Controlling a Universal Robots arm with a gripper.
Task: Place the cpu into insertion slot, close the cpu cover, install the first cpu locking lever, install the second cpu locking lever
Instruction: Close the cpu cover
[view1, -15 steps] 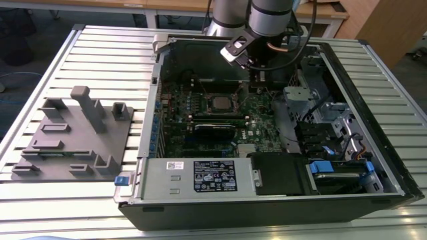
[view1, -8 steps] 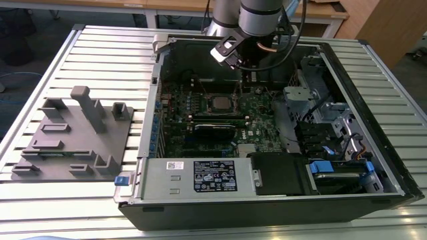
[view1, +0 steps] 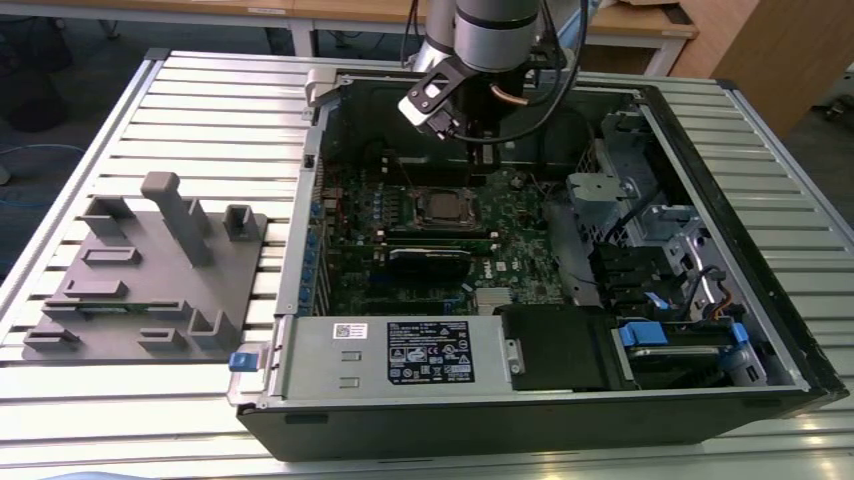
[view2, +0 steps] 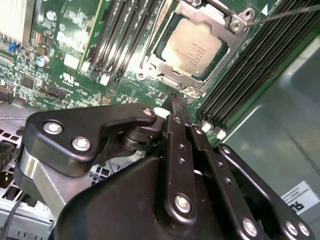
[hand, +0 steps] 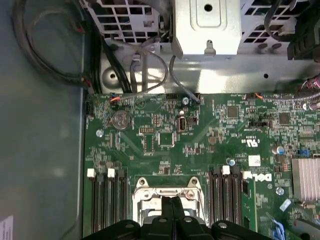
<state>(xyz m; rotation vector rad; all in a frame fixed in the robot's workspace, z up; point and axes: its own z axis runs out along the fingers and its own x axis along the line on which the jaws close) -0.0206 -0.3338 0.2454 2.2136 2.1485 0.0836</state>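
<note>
Second wrist view has the gripper with its fingers pressed together, holding nothing. The tips are near the edge of the cpu cover, which lies flat around the cpu. Black memory slots crowd both sides, and a thin lever rod runs out from one cover corner. First wrist view adds bare green board and a coin cell beyond the cover. Exterior view puts the insertion slot mid-board, with the gripper just past its 12 o'clock, a drive cage at 3 and a memory stick at 6.
</note>
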